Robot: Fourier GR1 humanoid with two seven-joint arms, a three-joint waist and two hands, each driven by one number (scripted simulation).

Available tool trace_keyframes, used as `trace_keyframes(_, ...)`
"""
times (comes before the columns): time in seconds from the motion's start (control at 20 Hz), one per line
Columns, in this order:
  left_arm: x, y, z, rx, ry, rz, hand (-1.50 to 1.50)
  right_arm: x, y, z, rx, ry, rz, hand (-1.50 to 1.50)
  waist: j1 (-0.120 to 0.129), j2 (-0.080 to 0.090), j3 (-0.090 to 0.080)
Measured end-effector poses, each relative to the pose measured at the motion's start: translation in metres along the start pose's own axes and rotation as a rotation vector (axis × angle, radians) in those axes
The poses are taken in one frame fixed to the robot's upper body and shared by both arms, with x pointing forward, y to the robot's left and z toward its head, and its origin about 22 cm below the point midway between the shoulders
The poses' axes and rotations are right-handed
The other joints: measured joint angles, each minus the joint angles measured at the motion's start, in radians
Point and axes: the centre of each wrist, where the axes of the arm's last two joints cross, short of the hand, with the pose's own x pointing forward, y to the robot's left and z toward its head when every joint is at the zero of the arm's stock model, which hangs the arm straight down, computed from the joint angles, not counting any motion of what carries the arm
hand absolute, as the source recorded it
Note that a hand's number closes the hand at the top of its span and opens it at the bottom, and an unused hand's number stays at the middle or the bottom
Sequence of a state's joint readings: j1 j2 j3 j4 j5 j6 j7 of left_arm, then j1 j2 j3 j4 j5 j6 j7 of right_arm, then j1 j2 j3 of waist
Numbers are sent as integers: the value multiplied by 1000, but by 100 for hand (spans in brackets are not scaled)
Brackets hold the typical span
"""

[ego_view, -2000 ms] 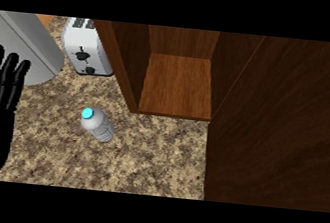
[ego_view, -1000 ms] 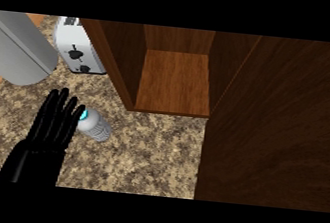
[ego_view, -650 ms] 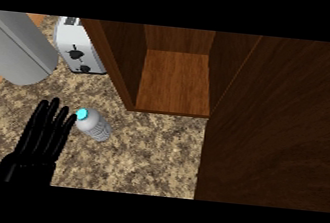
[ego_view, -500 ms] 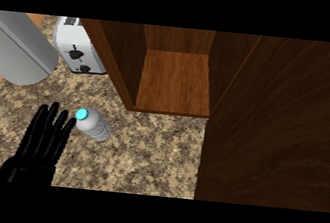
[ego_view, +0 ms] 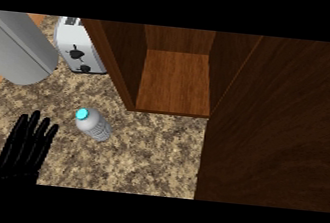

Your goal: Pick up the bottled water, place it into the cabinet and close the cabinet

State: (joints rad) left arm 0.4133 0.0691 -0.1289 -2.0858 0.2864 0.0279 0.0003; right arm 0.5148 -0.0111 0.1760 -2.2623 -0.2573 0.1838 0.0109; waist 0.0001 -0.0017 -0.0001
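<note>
Clear, ribbed plastic bottle [ego_view: 92,123], cyan-capped, is resting on speckled granite counter [ego_view: 144,164]; black left hand [ego_view: 23,154] is spreading straight, released fingers left of it; brown wooden cabinet [ego_view: 175,82] is standing open behind.

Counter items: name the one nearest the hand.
The blue-capped water bottle, just right of the left hand; the toaster stands farther back beside the cabinet.

Left hand [ego_view: 25,150] shows low at the left, fingers straight and spread

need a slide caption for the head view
Left hand open beside the bottle on the counter, open cabinet beyond.
</note>
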Motion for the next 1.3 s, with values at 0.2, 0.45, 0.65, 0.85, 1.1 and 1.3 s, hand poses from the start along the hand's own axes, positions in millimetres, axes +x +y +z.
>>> trace_keyframes(0.2, -5, 8, -3, 42, -7, -8, -150, 1, 0, 10, 2, -5, 11, -150, -3, 0, 0)
trace_keyframes(0.45, -13, 29, -9, 67, 1, -37, -150, -5, 1, 18, 8, -9, 15, -150, -4, 0, 0)
trace_keyframes(0.65, -24, 42, -21, 68, 2, -66, -150, -10, -5, 21, 11, -11, 18, -150, -5, 1, 0)
trace_keyframes(0.85, -40, 59, -30, 75, 19, -100, -150, -12, -1, 19, 22, -6, 19, -150, -5, 1, 0)
trace_keyframes(1.1, -65, 74, -46, 75, 50, -109, -150, -7, 1, 22, 26, -5, 14, -150, -8, 1, 0)
trace_keyframes(1.3, -81, 83, -51, 75, 82, -110, -150, -8, 0, 24, 29, -14, 12, -150, -7, 1, 0)
